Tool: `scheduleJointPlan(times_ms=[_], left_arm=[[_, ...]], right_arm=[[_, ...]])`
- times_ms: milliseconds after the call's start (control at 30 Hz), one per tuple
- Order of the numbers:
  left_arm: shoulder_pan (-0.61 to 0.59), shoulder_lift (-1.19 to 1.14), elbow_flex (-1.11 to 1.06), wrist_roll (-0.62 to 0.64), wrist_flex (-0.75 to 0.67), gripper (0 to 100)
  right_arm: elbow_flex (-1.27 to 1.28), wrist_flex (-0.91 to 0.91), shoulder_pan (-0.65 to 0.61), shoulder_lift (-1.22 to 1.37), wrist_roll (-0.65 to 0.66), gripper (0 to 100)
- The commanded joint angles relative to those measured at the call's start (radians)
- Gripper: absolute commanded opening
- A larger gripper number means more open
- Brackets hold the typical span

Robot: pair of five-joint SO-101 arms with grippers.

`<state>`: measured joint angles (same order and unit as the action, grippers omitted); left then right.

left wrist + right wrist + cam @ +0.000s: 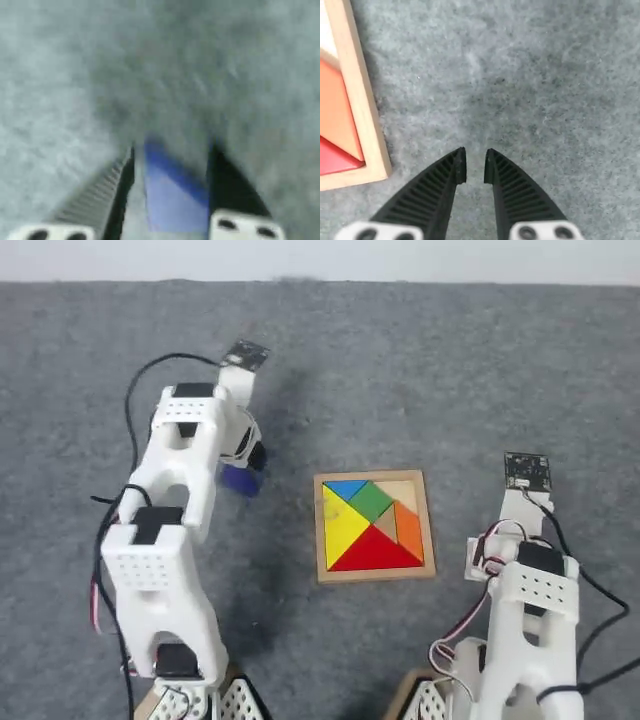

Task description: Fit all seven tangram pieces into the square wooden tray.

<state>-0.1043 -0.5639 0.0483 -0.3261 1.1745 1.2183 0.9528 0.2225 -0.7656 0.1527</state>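
Dark blue piece (175,195): off the tray (375,575), some way to its left, between the open fingers of the left gripper (172,150). From above, the left arm (175,480) covers part of it. In the wrist view its long axis runs along the fingers, narrow end pointing away from the wrist. The tray holds six pieces (375,550); its far right corner is bare wood. Right gripper (475,160): just right of the tray, fingers nearly together, gripping nothing.
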Motion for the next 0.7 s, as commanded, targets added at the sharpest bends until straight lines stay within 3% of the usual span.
scheduleJointPlan(times_ms=[0,233,467,667], left_arm=[[-0.003,-0.005,0.036,-0.043,0.084,22],[-0.014,0.031,0.021,-0.031,0.095,20],[-0.020,0.338,-0.079,0.031,0.117,20],[-0.078,0.308,-0.196,0.060,0.000,20]], right_arm=[[-0.052,-0.013,-0.005,-0.024,-0.005,7.4],[-0.052,-0.013,-0.004,-0.024,-0.005,7.4],[-0.052,-0.008,-0.002,-0.024,-0.005,7.4],[-0.052,-0.008,-0.005,-0.024,-0.003,7.4]])
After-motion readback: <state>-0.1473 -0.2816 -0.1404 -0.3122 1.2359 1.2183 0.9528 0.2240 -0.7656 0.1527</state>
